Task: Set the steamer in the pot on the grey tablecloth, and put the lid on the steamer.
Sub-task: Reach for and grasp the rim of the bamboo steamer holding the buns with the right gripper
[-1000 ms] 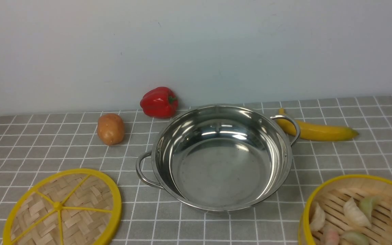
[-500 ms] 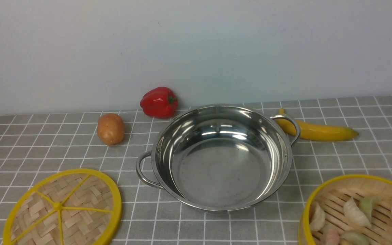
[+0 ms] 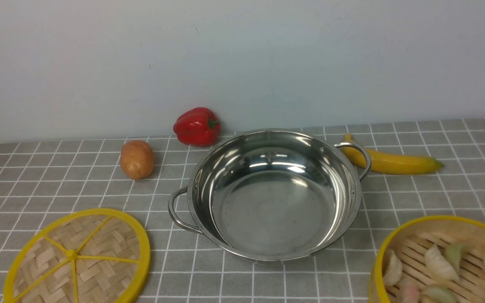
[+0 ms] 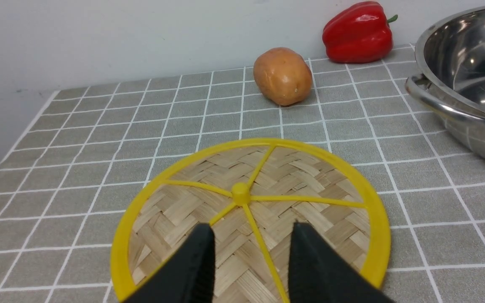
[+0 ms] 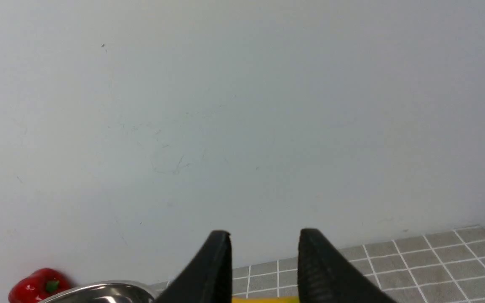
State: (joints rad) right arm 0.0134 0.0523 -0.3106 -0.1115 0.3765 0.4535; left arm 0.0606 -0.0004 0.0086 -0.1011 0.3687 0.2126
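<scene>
Up close, the left fingers (image 4: 196,269) hung parted well above the table, gripping nothing. The lid lay flat at the near left of the grey tablecloth (image 3: 57,185). Near right sat the steamer (image 3: 449,227), dumplings (image 3: 438,263) inside. Between them, farther back, the pot (image 3: 272,202) stood empty. The right fingers (image 5: 215,269) were spread and empty, facing the wall. Beyond lay a potato (image 3: 137,159), red pepper (image 3: 196,126) and banana (image 3: 394,163).
</scene>
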